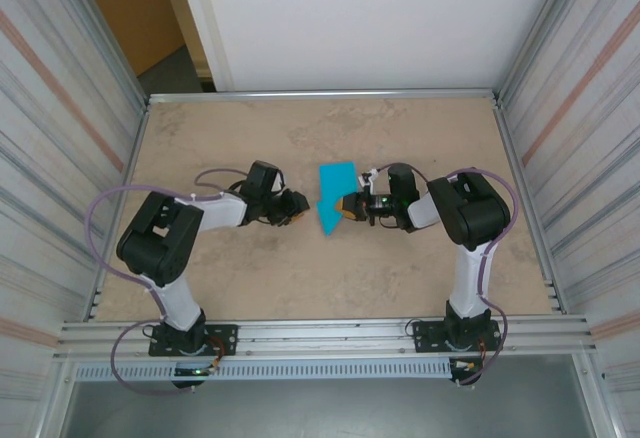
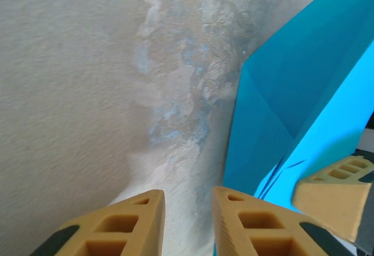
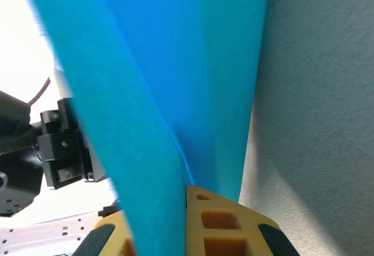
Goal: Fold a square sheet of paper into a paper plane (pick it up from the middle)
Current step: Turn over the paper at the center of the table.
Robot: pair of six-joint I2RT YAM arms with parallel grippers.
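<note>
1. While the right gripper (image 1: 347, 208) pinches the square sheet of paper (image 1: 335, 193) near its lower edge, its fingers (image 3: 222, 221) are closed tight on it. The sheet stands tilted over the middle of the bench (image 1: 250, 288).
2. Whether the sheet's lower tip touches the bench, I cannot tell.
3. The left gripper (image 1: 298, 205) sits just beside the sheet's left edge, fingers slightly apart with nothing between them.
4. The sheet shows creases and looks thin, light and floppy. It would probably buckle, slip or tear under a sideways pull.
5. A doubled, folded edge looks like the safest place to take hold, pinched flat and gently.
</note>
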